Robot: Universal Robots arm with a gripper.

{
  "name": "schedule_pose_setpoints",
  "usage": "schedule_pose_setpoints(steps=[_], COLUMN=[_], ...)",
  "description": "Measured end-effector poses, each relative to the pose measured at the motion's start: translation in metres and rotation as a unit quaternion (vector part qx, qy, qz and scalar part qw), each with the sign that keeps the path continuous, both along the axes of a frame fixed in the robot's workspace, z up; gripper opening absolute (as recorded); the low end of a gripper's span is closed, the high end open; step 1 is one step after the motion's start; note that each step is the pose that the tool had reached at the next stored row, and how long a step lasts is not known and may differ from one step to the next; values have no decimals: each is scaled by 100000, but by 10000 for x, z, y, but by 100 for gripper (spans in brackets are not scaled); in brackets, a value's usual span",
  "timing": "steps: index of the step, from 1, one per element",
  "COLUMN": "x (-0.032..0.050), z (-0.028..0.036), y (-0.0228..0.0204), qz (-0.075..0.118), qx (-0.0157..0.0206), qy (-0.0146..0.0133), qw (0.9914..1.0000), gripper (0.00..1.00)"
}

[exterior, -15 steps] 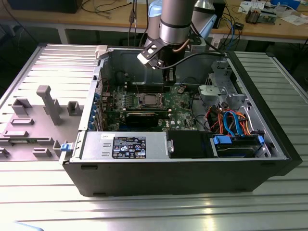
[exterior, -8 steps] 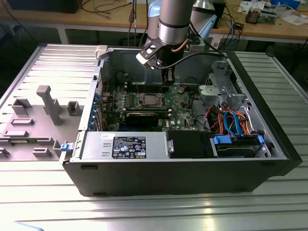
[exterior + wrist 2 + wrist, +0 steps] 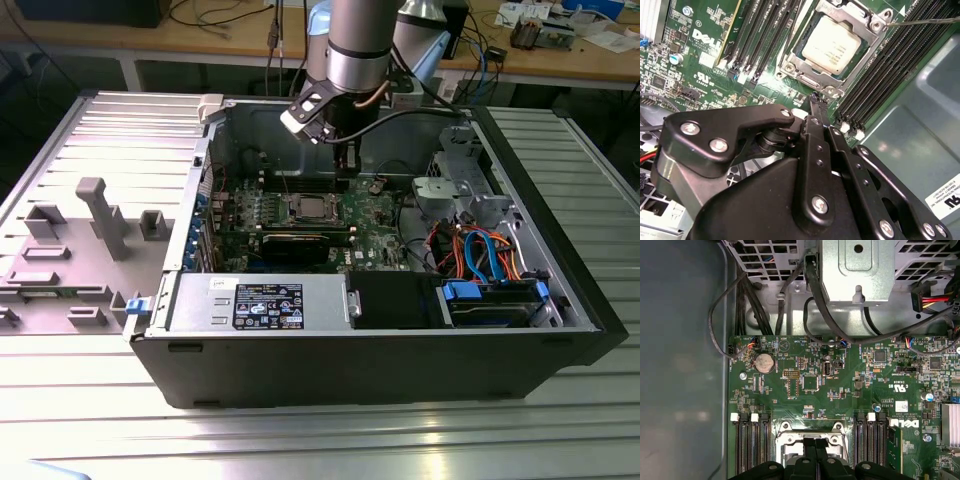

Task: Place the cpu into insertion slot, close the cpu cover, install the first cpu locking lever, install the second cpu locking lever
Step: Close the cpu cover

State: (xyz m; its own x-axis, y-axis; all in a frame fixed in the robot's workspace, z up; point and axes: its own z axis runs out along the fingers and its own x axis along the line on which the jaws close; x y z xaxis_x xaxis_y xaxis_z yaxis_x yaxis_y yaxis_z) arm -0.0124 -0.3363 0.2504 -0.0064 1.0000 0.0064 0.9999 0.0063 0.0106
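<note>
CPU point(image 3: 831, 44) sits flat in the insertion slot point(image 3: 782, 432) on the green motherboard point(image 3: 840, 390), its dull metal top showing through the window of the CPU cover point(image 3: 801, 64), which lies down around it. A thin lever rod point(image 3: 925, 21) runs from one corner of the socket out across the memory slots point(image 3: 880, 80).

I have the gripper point(image 3: 816, 98) low inside the open computer case point(image 3: 350, 370), its tip just beside the socket's edge. Whether it touches the board I cannot tell. The fingers point(image 3: 815, 145) are clenched together, and I see nothing held between them.

Room is tight here. Memory slots flank the socket on both sides, close to its rim. In the exterior view a long black card point(image 3: 300, 240) lies just beside the socket, and the drive cage point(image 3: 455, 195) with its bundle of coloured cables point(image 3: 480, 250) crowds the exterior view's right. The case walls box the arm in on all sides, so the only open way is from above, where the arm point(image 3: 355, 50) enters.

Outside the case, the ribbed metal tabletop point(image 3: 90, 420) carries grey fixtures point(image 3: 100, 215) on the exterior view's left, well apart from the work.
</note>
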Motion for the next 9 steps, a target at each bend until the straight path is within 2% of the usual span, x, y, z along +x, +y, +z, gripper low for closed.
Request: schedule_pose_setpoints(steps=[9], x=[-47], z=[0], y=[0], qz=[5], qx=[-1], qy=[2], qw=[100000], gripper=[11])
